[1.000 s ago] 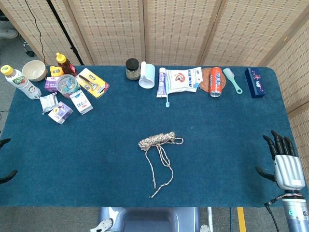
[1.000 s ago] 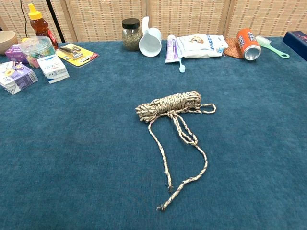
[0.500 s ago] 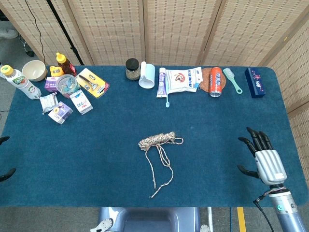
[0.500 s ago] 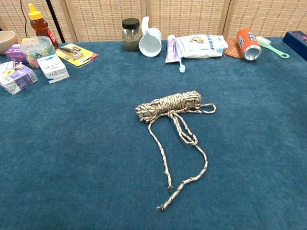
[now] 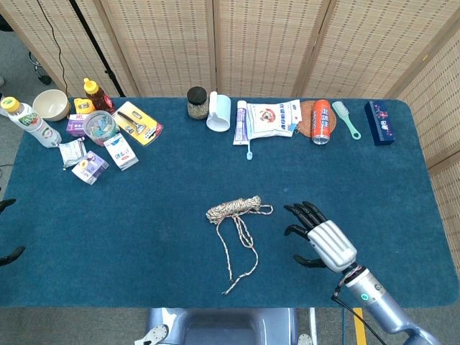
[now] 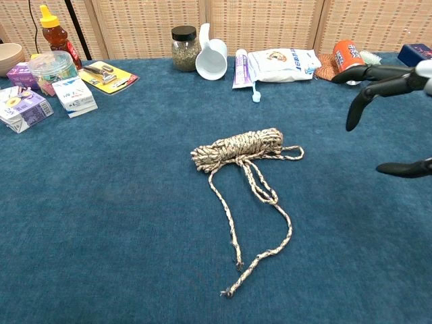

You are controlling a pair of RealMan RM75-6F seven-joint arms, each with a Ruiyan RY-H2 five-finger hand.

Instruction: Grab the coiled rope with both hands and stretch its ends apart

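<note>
The coiled rope (image 5: 233, 208) (image 6: 237, 146) lies in the middle of the blue table, with two loose ends trailing toward the front edge. My right hand (image 5: 321, 237) (image 6: 395, 115) hovers open to the right of the coil, its fingers spread and pointing toward the rope, a short gap away and holding nothing. Of my left hand (image 5: 6, 231), only dark fingertips show at the far left edge of the head view, well away from the rope; their pose cannot be read.
Along the table's back edge stand a jar (image 5: 197, 103), white cup (image 5: 219, 112), toothpaste (image 5: 241, 122), snack pouch (image 5: 272, 118), orange can (image 5: 321, 121), brush (image 5: 346, 119) and blue box (image 5: 379, 122). Bottles, a bowl and small boxes (image 5: 86, 136) cluster at back left.
My right hand has swept left from the table's right edge to just right of the coil and now shows in the chest view. The rope has not moved.
</note>
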